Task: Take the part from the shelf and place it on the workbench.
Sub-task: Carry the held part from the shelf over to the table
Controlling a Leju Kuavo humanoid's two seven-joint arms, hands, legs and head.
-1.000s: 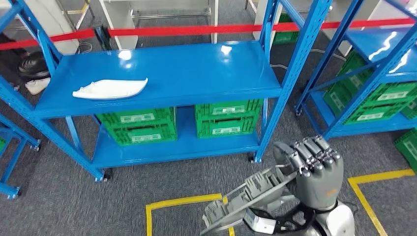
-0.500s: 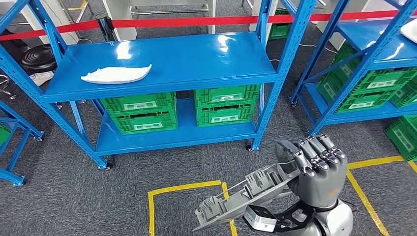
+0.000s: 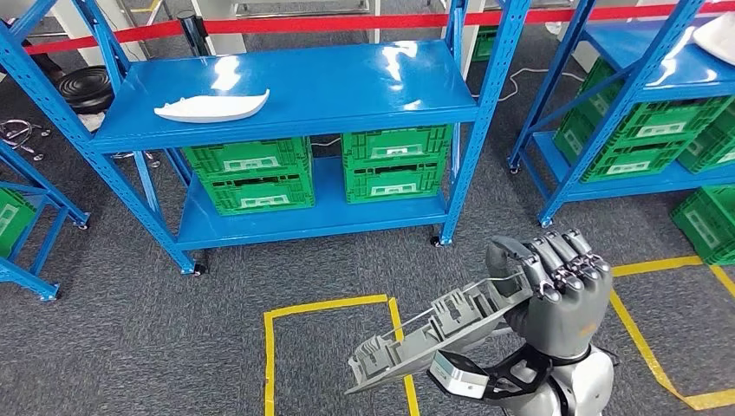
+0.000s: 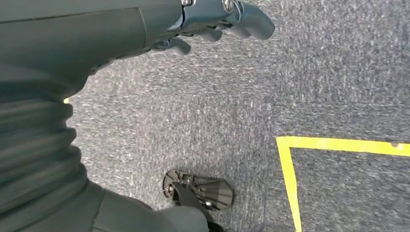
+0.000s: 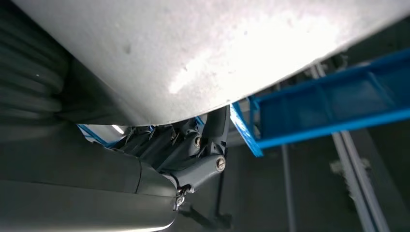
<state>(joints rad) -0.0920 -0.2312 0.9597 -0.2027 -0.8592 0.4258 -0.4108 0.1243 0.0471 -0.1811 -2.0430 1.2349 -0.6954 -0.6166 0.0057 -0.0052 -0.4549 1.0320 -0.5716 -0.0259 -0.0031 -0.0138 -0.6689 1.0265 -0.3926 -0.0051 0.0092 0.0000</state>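
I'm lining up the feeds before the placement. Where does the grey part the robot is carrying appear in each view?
Head view: the grey ribbed part slants across the lower middle, one end gripped by the right hand.
Right wrist view: the part's pale underside spans the frame above the right hand's fingers.
Left wrist view: not in it; grey carpet and the left hand.
Shared landmark: the blue shelf rack in the head and right wrist views.

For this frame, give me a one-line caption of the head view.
Right hand holds grey ribbed part above carpet; white part lies on blue shelf.
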